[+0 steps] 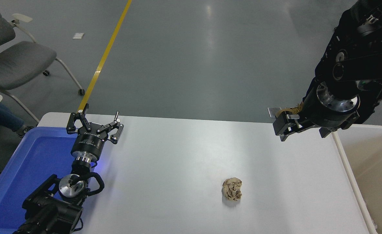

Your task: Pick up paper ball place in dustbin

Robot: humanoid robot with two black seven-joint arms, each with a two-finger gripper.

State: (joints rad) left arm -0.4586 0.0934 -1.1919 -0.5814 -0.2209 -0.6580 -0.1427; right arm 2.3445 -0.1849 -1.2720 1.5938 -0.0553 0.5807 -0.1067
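Observation:
The paper ball (232,189), a crumpled tan-brown wad, lies on the white table (184,152) right of centre, near the front. My right gripper (282,126) hangs open above the table's far right part, well up and to the right of the ball, with nothing between its fingers. A tan strip shows along its top edge. The dustbin (343,155), off-white with pale inner walls, stands at the table's right end, just right of that gripper. My left gripper (95,119) is open and parked at the far left over the tray's edge.
A shallow bright blue tray (31,159) takes up the table's left end under my left arm. A grey chair (15,61) stands on the floor beyond the table's left corner. A yellow floor line (108,52) runs away from the table.

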